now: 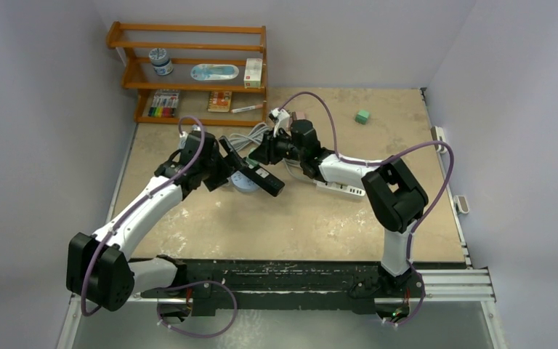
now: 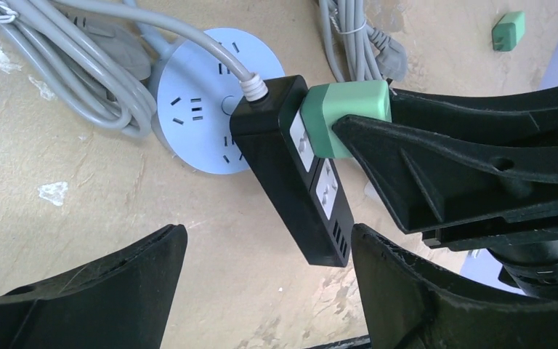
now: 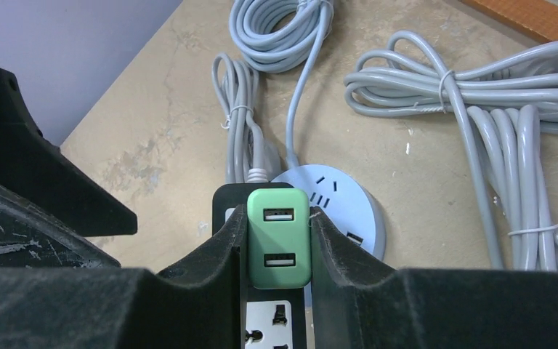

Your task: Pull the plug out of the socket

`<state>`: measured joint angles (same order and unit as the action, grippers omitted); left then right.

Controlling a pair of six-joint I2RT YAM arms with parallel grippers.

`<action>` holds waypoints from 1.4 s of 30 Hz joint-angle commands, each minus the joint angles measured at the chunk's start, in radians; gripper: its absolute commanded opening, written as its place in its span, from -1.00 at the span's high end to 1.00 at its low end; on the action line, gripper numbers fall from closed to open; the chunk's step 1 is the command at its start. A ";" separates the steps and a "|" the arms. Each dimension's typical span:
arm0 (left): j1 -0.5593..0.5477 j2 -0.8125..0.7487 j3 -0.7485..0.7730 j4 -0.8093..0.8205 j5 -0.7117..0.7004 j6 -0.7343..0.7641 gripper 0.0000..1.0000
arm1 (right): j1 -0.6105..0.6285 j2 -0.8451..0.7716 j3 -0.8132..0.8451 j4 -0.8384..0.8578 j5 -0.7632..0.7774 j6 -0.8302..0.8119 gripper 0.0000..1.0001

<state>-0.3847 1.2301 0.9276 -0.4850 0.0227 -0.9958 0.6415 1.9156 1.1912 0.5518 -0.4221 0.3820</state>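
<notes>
The right pincer (image 3: 279,215) is clamped on the green USB charger plug (image 3: 279,236), one finger pressed against each long side. The plug's face shows two USB ports, one above the other, and no lettering can be made out on it. The plug is seated in the end outlet of a black power strip (image 2: 290,182), next to where the strip's gray cord enters.

The strip is held slanted in the air above a round pale-blue socket hub (image 2: 203,94) that rests on the tan counter (image 1: 298,225). The strip has white outlet faces and vent slots at its free end.

The left pincer (image 2: 269,234) stands wide open. The strip's free end is between its fingers, close to the right-hand one and apart from the other.

Bundled gray cables (image 3: 479,87) lie behind the hub. A small green block (image 1: 363,116) sits well apart near the far edge. A white power strip (image 1: 341,189) lies under the right arm. The wooden shelf (image 1: 189,65) holds a jar, boxes and a pack of markers, whose print is too small to read.
</notes>
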 commanded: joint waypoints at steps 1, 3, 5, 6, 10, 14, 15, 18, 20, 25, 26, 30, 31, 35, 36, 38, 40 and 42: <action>0.007 -0.024 -0.041 0.081 0.027 -0.077 -0.66 | 0.009 -0.032 0.048 0.121 0.047 0.043 1.00; 0.007 0.000 -0.084 0.156 0.050 -0.110 -0.65 | 0.016 -0.036 0.045 0.143 0.043 0.060 1.00; 0.005 0.027 -0.106 0.229 0.058 -0.129 -0.64 | 0.018 -0.036 0.040 0.171 0.034 0.089 1.00; 0.005 0.041 -0.111 0.243 0.057 -0.135 -0.64 | 0.019 -0.036 0.039 0.185 0.025 0.100 1.00; 0.004 0.086 -0.118 0.294 0.057 -0.136 -0.60 | 0.024 -0.032 0.047 0.219 0.010 0.195 1.00; 0.005 0.078 -0.107 0.314 0.018 -0.134 -0.60 | 0.026 -0.046 0.038 0.210 0.025 0.182 1.00; 0.006 0.077 -0.106 0.323 0.017 -0.134 -0.60 | 0.027 -0.047 0.036 0.209 0.025 0.183 1.00; 0.004 0.074 -0.106 0.345 0.013 -0.141 -0.53 | 0.026 -0.047 0.027 0.219 0.021 0.192 1.00; 0.004 0.069 -0.114 0.356 0.006 -0.142 -0.45 | 0.027 -0.047 0.016 0.231 0.011 0.195 1.00; 0.030 0.049 -0.182 0.420 0.010 -0.150 0.01 | 0.026 -0.041 -0.002 0.282 -0.053 0.205 1.00; 0.037 0.052 -0.194 0.436 0.020 -0.151 0.23 | 0.027 -0.036 0.000 0.301 -0.073 0.213 1.00; 0.052 0.082 -0.208 0.442 0.033 -0.141 1.00 | 0.026 -0.017 0.007 0.348 -0.135 0.242 1.00; 0.056 0.086 -0.210 0.434 0.031 -0.138 1.00 | 0.027 -0.019 0.006 0.352 -0.146 0.244 1.00; 0.079 0.080 -0.224 0.397 0.006 -0.126 1.00 | 0.026 -0.058 -0.002 0.306 -0.156 0.215 1.00; 0.088 0.076 -0.227 0.384 0.002 -0.123 1.00 | 0.029 -0.079 0.011 0.240 -0.117 0.160 1.00; 0.102 0.075 -0.236 0.370 0.000 -0.114 1.00 | 0.058 -0.132 0.041 0.064 0.038 0.029 1.00; 0.115 0.076 -0.245 0.362 0.002 -0.109 1.00 | 0.091 -0.189 0.029 -0.008 0.208 -0.083 1.00; 0.127 0.084 -0.254 0.367 0.007 -0.105 1.00 | 0.089 -0.228 -0.025 0.052 0.145 -0.072 1.00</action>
<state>-0.3206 1.3025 0.7002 -0.0978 0.1215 -1.1290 0.7097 1.8587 1.1717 0.5720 -0.3367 0.4309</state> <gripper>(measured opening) 0.331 0.305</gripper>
